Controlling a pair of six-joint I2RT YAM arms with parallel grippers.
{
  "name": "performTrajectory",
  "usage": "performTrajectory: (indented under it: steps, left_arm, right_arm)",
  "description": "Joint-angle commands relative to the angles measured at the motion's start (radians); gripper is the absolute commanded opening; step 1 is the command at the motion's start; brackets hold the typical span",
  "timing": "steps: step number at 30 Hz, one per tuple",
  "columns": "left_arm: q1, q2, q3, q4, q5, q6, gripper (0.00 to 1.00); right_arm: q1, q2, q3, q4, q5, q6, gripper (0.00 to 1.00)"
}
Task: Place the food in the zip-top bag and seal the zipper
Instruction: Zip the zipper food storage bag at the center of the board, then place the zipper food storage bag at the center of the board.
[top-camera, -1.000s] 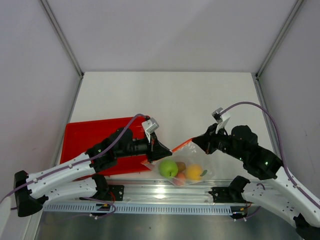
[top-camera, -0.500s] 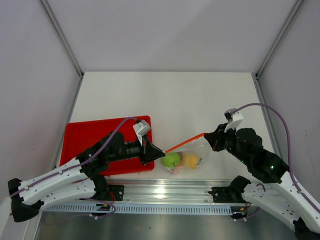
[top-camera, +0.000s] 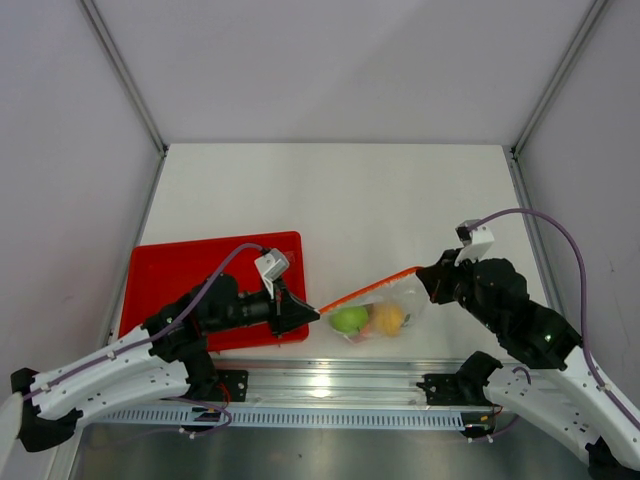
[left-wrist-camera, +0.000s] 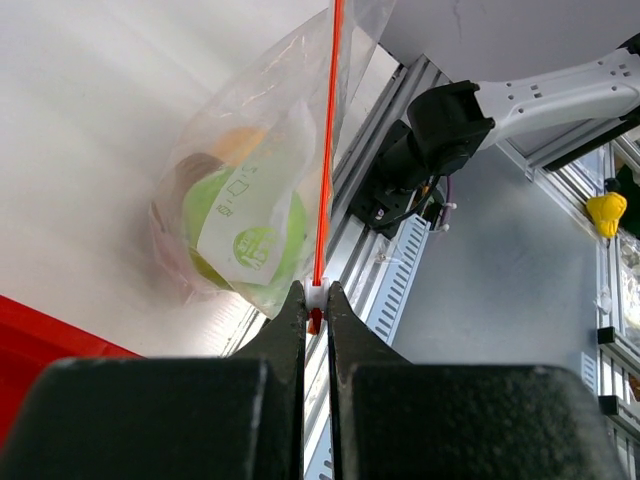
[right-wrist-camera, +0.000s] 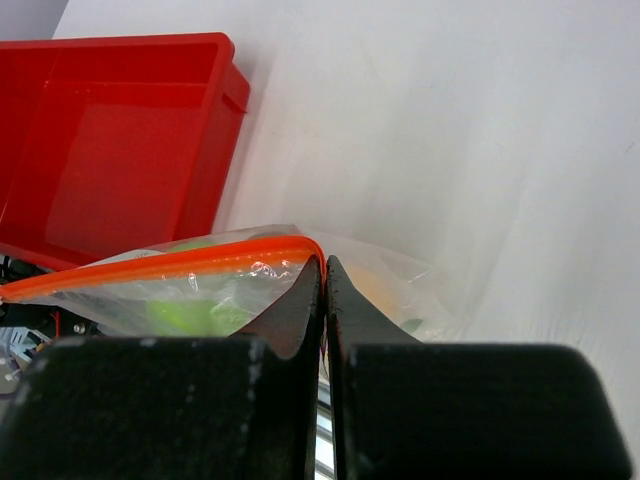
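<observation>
Your left tool (top-camera: 312, 314) and right tool (top-camera: 428, 282) each pinch one end of the zipper (top-camera: 365, 290). The zip-top bag (top-camera: 400, 300) holding the food (top-camera: 350, 320) lies between them at the worktop's (top-camera: 330, 200) front edge. Too much tension could pull a grip loose and leave it unsealed.

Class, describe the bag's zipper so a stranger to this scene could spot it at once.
Find the red tray on the table; right of it is a clear bag of toy fruit. The zipper is the thin orange-red line along the bag's mouth, pinched by the left gripper at one end and the right gripper at the other. Unlike the broad tray, it is hairline-thin.
</observation>
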Motion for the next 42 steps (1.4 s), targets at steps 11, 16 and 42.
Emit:
performTrajectory:
  steps: [11, 16, 42]
  left_arm:
    - [0.003, -0.058, -0.037, -0.043, -0.037, -0.035, 0.73]
    - [0.002, -0.072, -0.017, -0.081, -0.103, -0.037, 0.99]
    - [0.003, -0.524, -0.120, -0.265, -0.161, -0.207, 0.99]
  right_arm:
    - [-0.015, 0.020, 0.036, 0.013, 0.050, 0.023, 0.00]
    - [-0.015, 0.040, 0.039, 0.029, 0.056, 0.033, 0.00]
    - [-0.660, 0.968, 0.317, 0.411, -0.266, 0.030, 0.00]
